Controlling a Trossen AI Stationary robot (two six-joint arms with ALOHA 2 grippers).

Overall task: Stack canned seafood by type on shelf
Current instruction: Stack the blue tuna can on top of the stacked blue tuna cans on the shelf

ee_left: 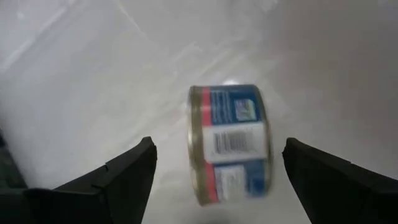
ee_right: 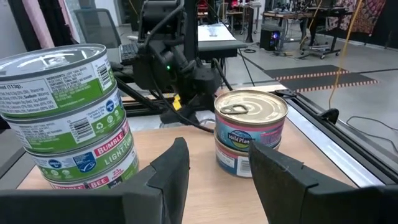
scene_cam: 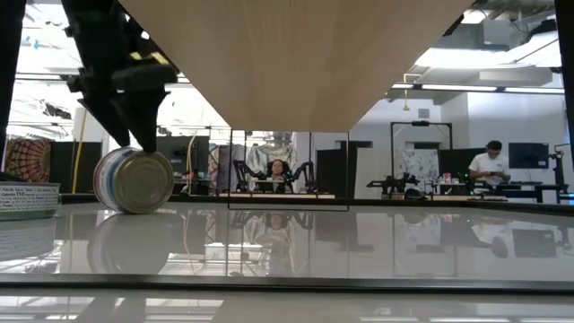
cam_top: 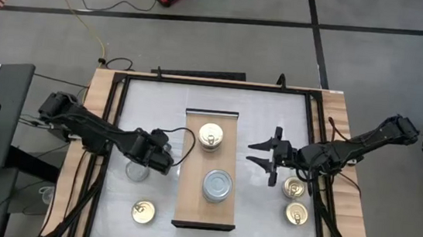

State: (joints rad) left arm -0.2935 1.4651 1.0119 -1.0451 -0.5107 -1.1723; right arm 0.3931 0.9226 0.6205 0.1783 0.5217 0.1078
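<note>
The light-wood shelf (cam_top: 204, 211) lies in the middle of the table. On it stand a stack of gold-lidded tins (cam_top: 211, 136) (ee_right: 250, 130) and a stack of silver-lidded tins (cam_top: 217, 186) (ee_right: 68, 112). My left gripper (cam_top: 145, 163) (ee_left: 219, 146) is open and points down over a blue-labelled tin (cam_top: 137, 172) (ee_left: 231, 143) (scene_cam: 134, 180). That tin lies on its side on the white tabletop, left of the shelf, between the spread fingers. My right gripper (cam_top: 252, 153) (ee_right: 217, 149) is open at the shelf's right edge, facing the stacks.
A gold-lidded tin (cam_top: 143, 211) lies flat near the table's front left. Two more gold-lidded tins (cam_top: 294, 189) (cam_top: 296, 213) sit by the right edge, beside my right arm. A dark frame (cam_top: 121, 86) rims the tabletop. People sit in the room beyond.
</note>
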